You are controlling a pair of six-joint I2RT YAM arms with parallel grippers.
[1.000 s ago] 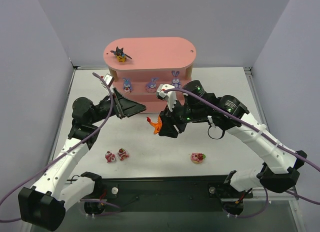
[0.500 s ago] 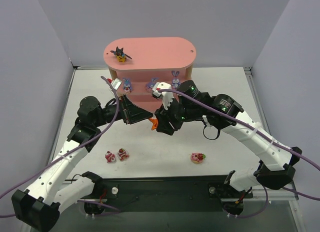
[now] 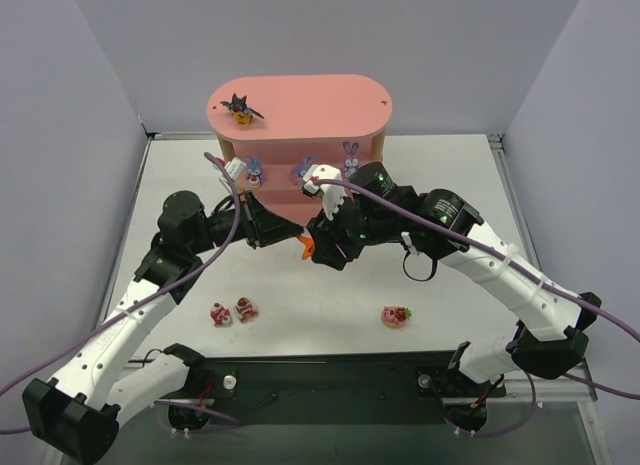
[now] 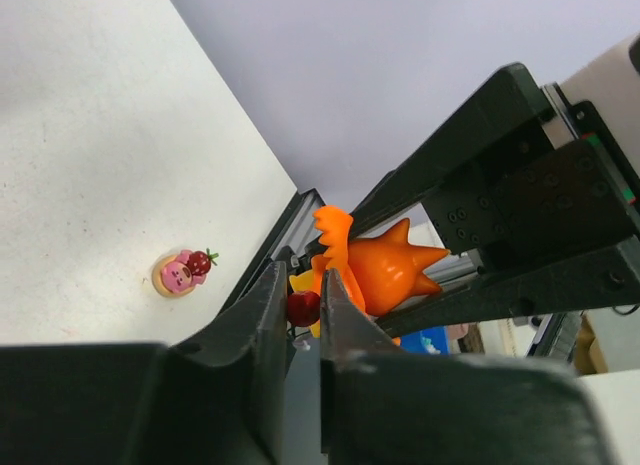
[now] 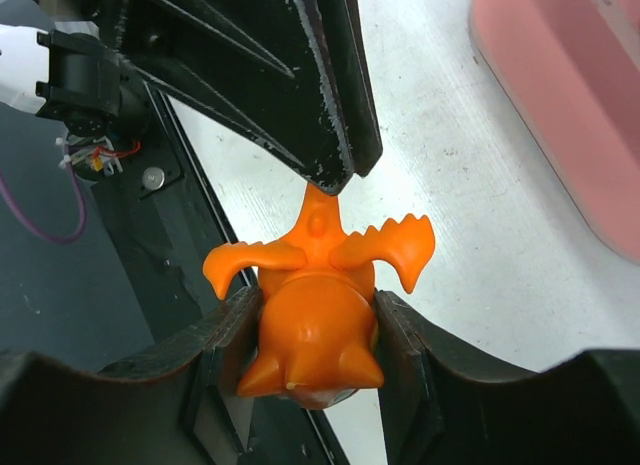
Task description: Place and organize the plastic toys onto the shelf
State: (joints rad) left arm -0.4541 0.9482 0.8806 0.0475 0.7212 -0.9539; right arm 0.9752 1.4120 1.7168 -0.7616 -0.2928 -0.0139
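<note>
Two sets of fingers gripped the orange figurine [image 5: 312, 330] at once, in the air just in front of the shelf [image 3: 320, 110] and above the table [image 3: 330, 295]; my right gripper [image 5: 315, 315] stood partly open, its jaws pressed against either side of the toy's round body; my left gripper [image 4: 300, 310] was pinched almost fully shut on the narrow point at its top.

I judged the toy light, stiff and smooth, hard moulded plastic likely to slip or swivel in a shallow pinch; the wide flanks below the wings looked the surest place to hold; the thin wings and spikes looked the parts to spare; my left hold on that small tip seemed slight.

Around us, the black bat figurine [image 3: 240, 109] sat at the left end of the top board; three bunnies [image 3: 303, 169] stood on the middle tier; three red-and-white figurines [image 3: 245, 308] lay on the table nearer my bases, two together on the left and one apart on the right; none was touching us.

What crowded the work was my own two grippers, nose to nose, with the shelf's front edge close behind them.
</note>
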